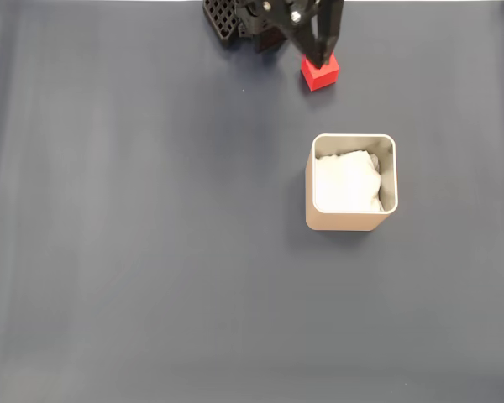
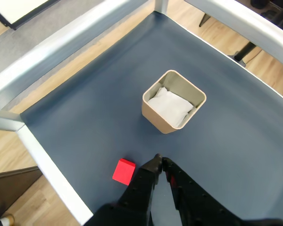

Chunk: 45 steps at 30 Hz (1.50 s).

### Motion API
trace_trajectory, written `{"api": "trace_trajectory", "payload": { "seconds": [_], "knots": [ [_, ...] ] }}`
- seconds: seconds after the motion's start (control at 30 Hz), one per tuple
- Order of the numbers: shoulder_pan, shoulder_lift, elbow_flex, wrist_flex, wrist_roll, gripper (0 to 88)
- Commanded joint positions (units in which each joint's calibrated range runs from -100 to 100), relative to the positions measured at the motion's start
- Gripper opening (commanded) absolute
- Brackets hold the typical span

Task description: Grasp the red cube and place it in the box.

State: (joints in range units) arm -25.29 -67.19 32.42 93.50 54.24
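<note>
Red cube sits on the dark table surface near its far edge in the fixed view, not in the box, which stands well apart toward the middle. Gripper hangs beside the cube, fingers pressed together, pinching nothing.

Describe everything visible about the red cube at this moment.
The red cube is small, plain and bright red with matte faces and crisp edges, resting flat on the dark blue table, apart from the box. In the wrist view it sits left of the end effector, whose shut fingertips are clear of it. In the fixed view the arm overlaps its top edge.
</note>
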Motion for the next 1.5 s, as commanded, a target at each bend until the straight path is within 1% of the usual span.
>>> {"api": "trace_trajectory", "payload": {
  "seconds": [0.0, 0.2, 0.47, 0.87, 1.07, 1.3, 1.47],
  "knots": [
    [-2.93, -0.53, -0.24, 0.59, 0.49, 0.3],
    [-7.9, -0.97, -0.15, 1.66, 1.42, 0.5],
    [-14.93, -3.65, 1.94, 4.86, 1.37, 1.0],
    [-21.82, -5.9, 5.59, 6.5, 0.49, 2.2],
    [-23.66, -6.42, 8.78, 6.5, -0.49, 6.6],
    [-23.87, -7.11, 13.07, 6.33, -1.71, 13.4],
    [-22.74, -6.76, 14.8, 5.43, -4.79, 19.6]
  ]
}}
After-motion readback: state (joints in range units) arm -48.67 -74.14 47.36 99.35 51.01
